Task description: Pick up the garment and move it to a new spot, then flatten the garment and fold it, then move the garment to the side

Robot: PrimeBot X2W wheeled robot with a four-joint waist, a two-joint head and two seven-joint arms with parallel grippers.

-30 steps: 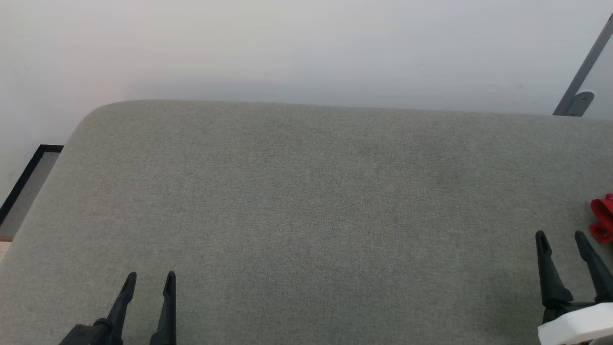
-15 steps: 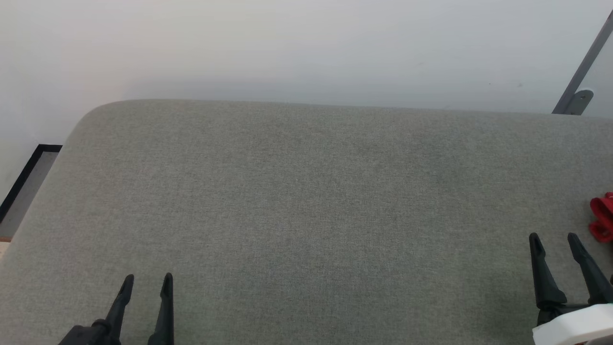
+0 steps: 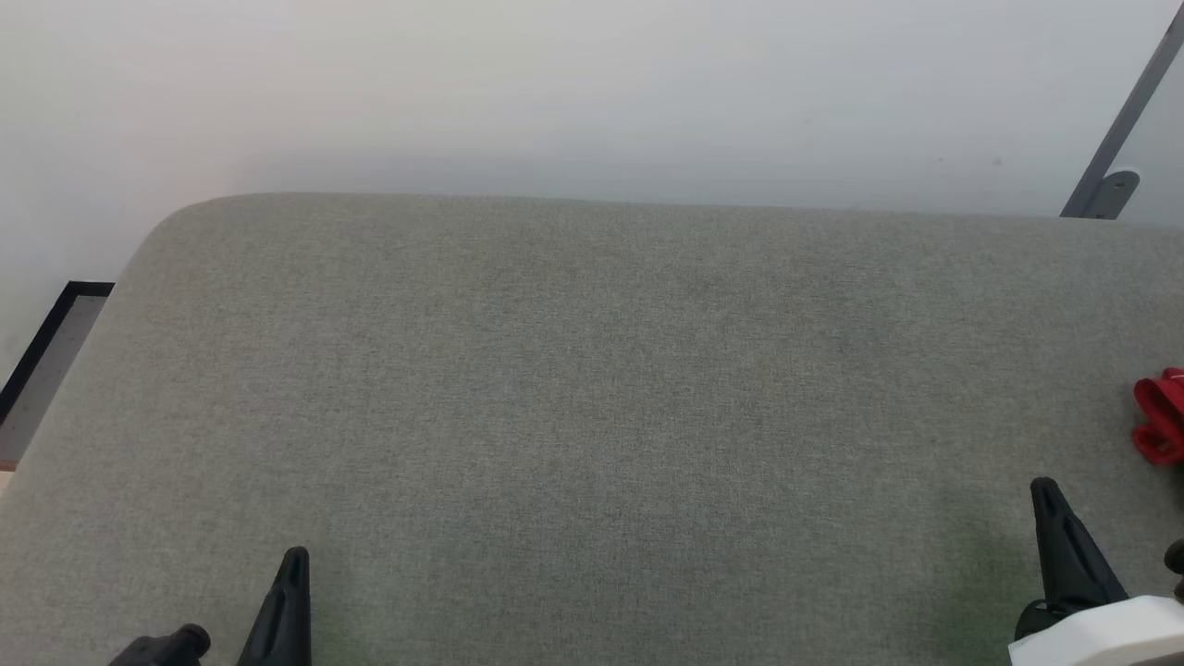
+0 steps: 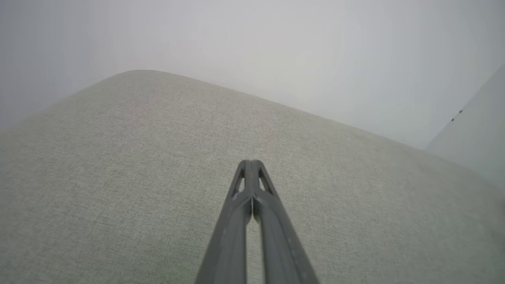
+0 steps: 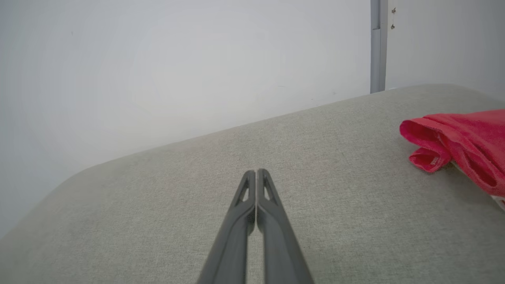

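- Most of the bright red soft knit garment (image 3: 1160, 418) is cut off by the right edge of the head view. The part in sight is a bunched, rolled lump.
- The right wrist view shows more of the garment (image 5: 461, 140), but it also runs off the frame at the right, so I cannot tell its full shape or how it is folded.
- A sliver of white (image 5: 499, 201) peeks from beneath the red cloth at the frame edge. I cannot tell whether it is a sleeve end or a tag.
- The garment lies on the wide grey-green woven upholstered surface (image 3: 592, 416), at its far right. It is just beyond and to the right of the right gripper (image 3: 1045, 488) and not touching it.
- The cloth is vivid red with a fuzzy nap, rolled into thick soft tubes, with a smaller flap tucked under at its left end.
- Faint pale marks sit on that small flap (image 5: 434, 161), too small to read.
- The right gripper (image 5: 256, 173) is clenched, its two long dark fingers pressed tip to tip with nothing between them. It is poised over bare upholstery.
- The left gripper (image 4: 251, 163) is likewise pinched together and empty. In the head view it (image 3: 296, 560) sits at the lower left, well apart from the garment.
- A pale grey wall (image 3: 555, 92) rises behind, and a slanted grey metal post (image 3: 1124, 120) stands at the far right.
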